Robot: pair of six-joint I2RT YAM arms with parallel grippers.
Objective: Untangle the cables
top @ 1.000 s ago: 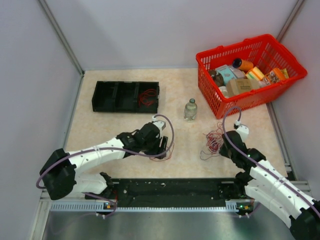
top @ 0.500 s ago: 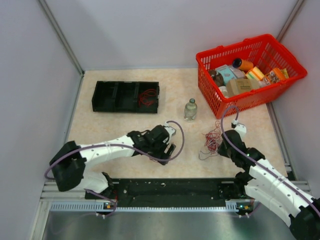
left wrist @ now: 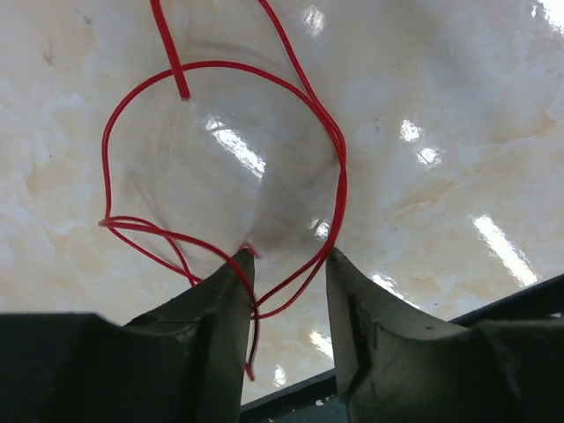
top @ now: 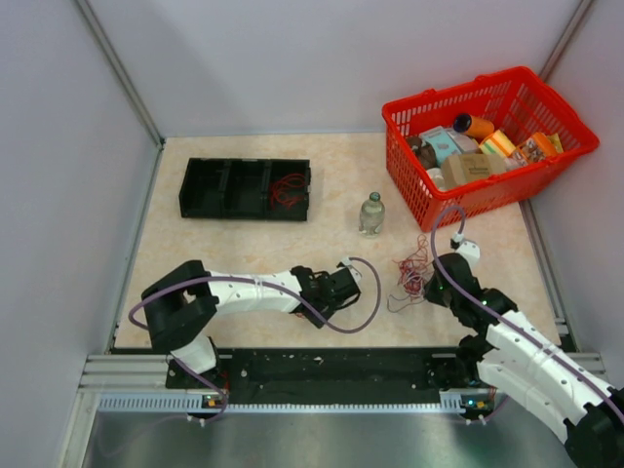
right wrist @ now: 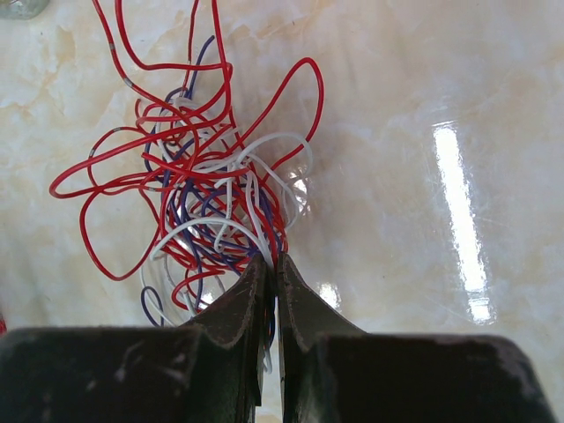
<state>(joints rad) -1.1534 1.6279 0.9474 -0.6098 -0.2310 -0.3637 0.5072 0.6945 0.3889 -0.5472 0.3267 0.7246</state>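
Note:
A tangle of red, white and blue-violet cables [top: 409, 276] lies right of centre on the table. My right gripper [top: 430, 284] sits at its near edge. In the right wrist view the gripper [right wrist: 271, 260] is shut on strands of the bunch [right wrist: 207, 203]. My left gripper [top: 339, 292] reaches low across the table's near side. Its wrist view shows one loose red cable [left wrist: 342, 181] looping on the surface. The jaws [left wrist: 286, 257] stand apart, and a bend of that wire runs between them against the left finger [left wrist: 231, 291].
A black compartment tray [top: 210, 187] at the back left holds a red cable [top: 286, 187] in its right cell. A small clear bottle [top: 371, 214] stands mid-table. A red basket [top: 458, 203] of groceries fills the back right. A black rail [top: 331, 363] runs along the near edge.
My left arm has lowered its gripper toward the table, and its jaws narrowed. The right arm and tangle have barely moved.

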